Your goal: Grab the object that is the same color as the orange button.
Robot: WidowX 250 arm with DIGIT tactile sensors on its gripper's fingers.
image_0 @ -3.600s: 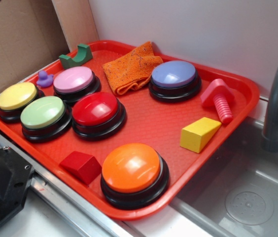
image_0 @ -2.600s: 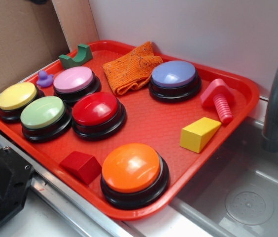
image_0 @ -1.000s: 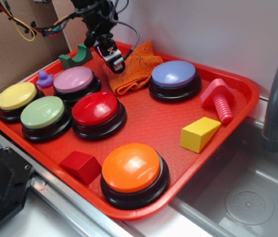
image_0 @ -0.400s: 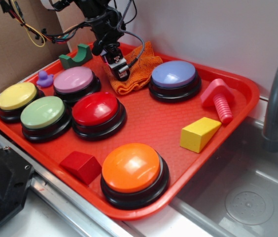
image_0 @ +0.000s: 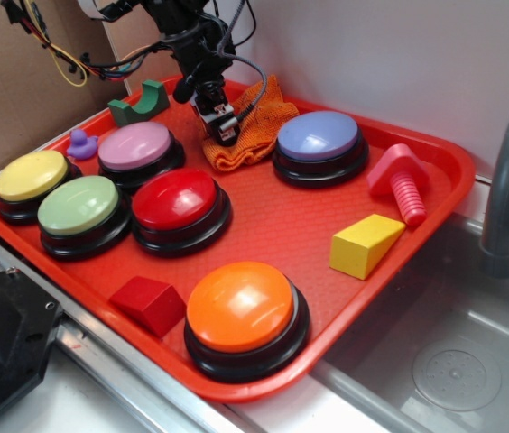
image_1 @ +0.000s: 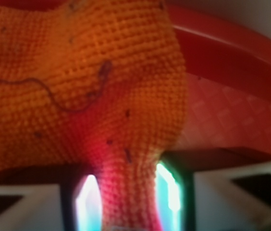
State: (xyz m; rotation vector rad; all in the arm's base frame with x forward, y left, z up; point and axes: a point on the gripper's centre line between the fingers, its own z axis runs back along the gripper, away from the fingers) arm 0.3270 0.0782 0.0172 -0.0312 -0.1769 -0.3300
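While angled steeply down, tool [image_0: 221, 124] pinching a fold of orange cloth [image_0: 256, 126].

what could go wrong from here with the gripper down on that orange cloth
1. In the wrist view only a narrow fold of the orange cloth sits between the fingers, so it may slip free on lifting.
2. The gripper works close to the purple button and pink button; a sideways pull could bump one.
3. The cloth lies near the tray's back rim, so it could drag against it.
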